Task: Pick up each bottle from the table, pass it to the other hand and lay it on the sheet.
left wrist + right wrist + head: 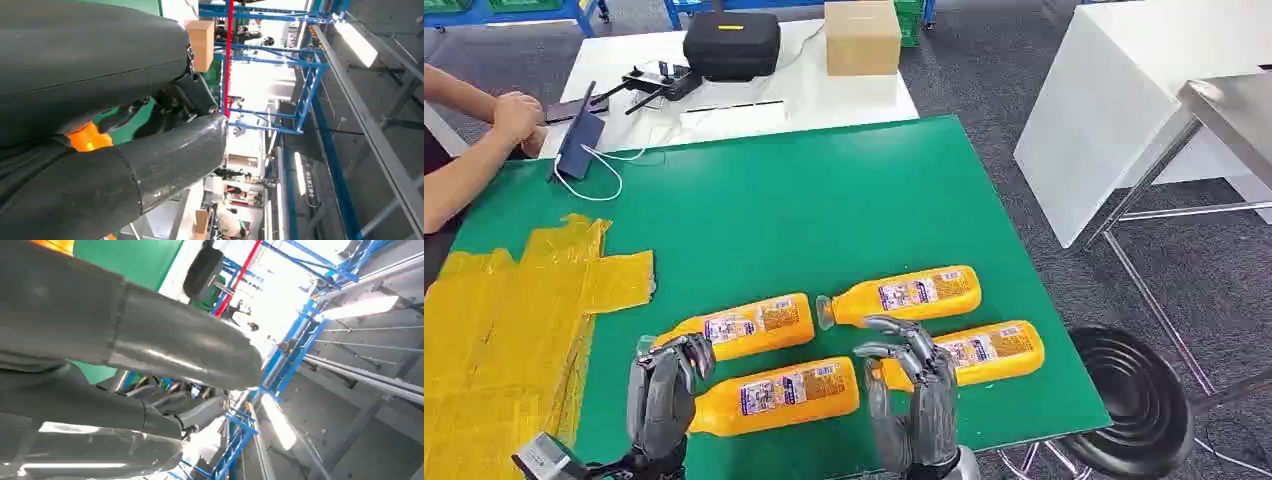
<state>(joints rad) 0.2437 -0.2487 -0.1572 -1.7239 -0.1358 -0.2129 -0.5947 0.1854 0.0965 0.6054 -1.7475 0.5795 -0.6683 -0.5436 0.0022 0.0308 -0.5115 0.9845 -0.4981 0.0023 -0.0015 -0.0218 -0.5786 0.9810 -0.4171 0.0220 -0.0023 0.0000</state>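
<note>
4 bottles (776,396), 1 sheet (504,330)

You have a green desk (824,200) in front of you. Four orange bottles (774,396) lie on their sides near its front edge, two in a nearer row and two just behind. A crumpled yellow sheet (514,310) covers the desk's left part. A white cable (599,175) trails onto its far left corner.
</note>
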